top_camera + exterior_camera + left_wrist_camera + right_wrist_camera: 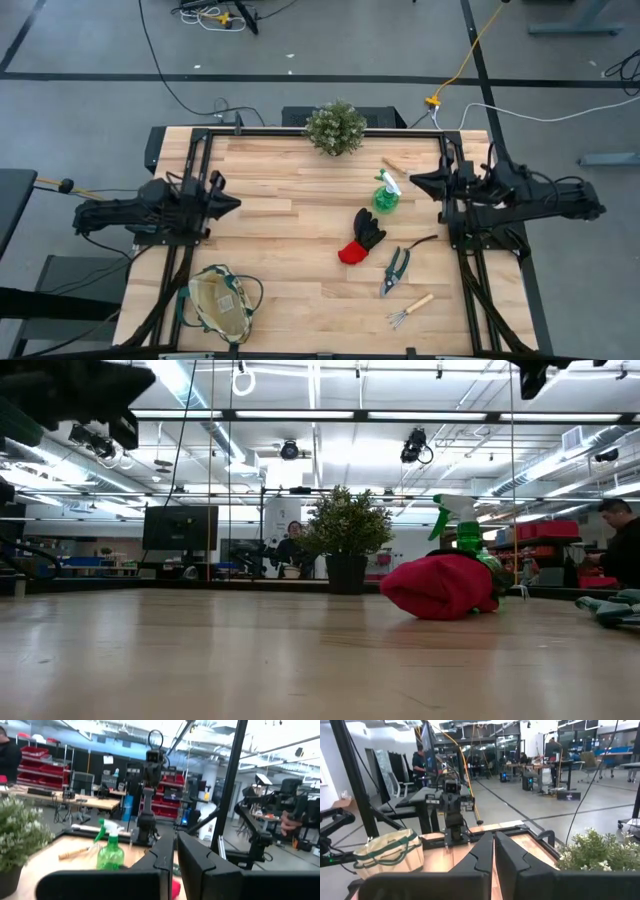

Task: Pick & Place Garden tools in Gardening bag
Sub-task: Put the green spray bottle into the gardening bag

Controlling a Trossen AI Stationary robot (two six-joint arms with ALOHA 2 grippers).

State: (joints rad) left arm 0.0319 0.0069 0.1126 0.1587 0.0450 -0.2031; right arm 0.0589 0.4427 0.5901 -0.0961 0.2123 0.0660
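Observation:
The green spray bottle (386, 194) stands at the table's far right; it also shows in the left wrist view (110, 851). The black-and-red glove (361, 238) lies near the middle right. The pruning shears (396, 270) and one wooden-handled rake (410, 309) lie nearer the front; another rake (393, 165) lies behind the bottle. The tan gardening bag (222, 302) stands at the front left and shows in the right wrist view (390, 851). My left gripper (234, 204) hovers shut at the left edge. My right gripper (416, 181) hovers shut at the right edge.
A bushy potted plant (336, 127) stands at the far edge's middle. Black frame rails (195, 190) run along the table's left and right sides. Bare wood lies between the bag and the glove.

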